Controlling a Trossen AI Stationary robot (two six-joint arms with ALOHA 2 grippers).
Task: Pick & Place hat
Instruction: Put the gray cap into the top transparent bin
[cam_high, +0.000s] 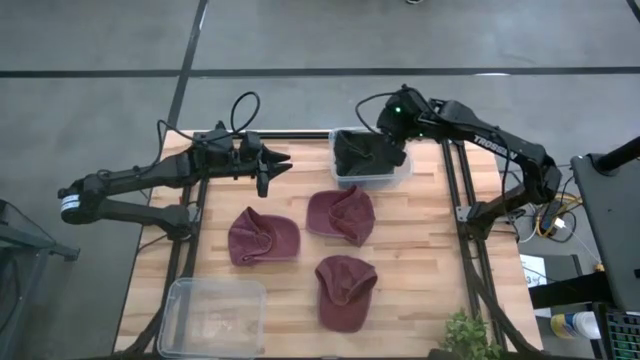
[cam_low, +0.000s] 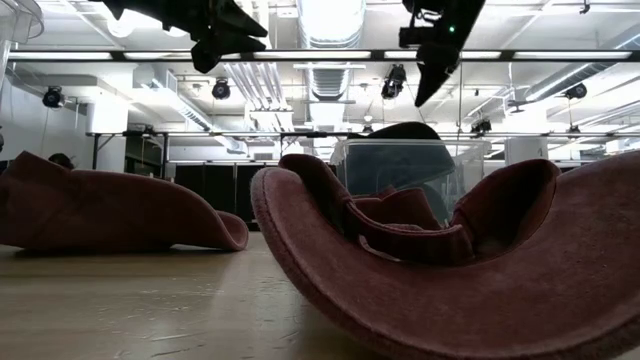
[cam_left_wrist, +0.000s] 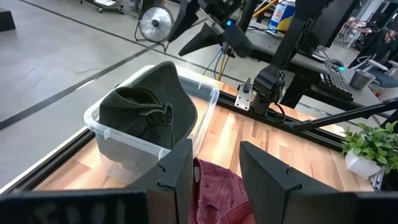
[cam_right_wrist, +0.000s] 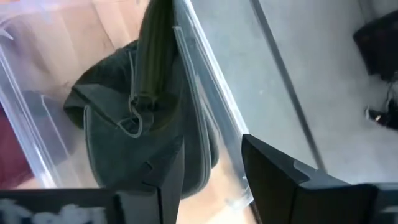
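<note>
Dark hat (cam_right_wrist: 143, 118) in bin (cam_right_wrist: 211, 81) below parted right fingers (cam_right_wrist: 280, 180)

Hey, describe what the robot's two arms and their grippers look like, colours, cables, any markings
Both arms are dark, near-black, jointed tubes. The left arm has a white band near its base and black cables looping above its wrist. The right arm carries white lettering along its link, a green light near the wrist and a looping black cable. The left gripper and right gripper each have two flat, dark, tapering fingers.

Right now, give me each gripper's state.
Left gripper: open, holding nothing, raised above the table.
Right gripper: open, empty, over the dark hat in the bin.
</note>
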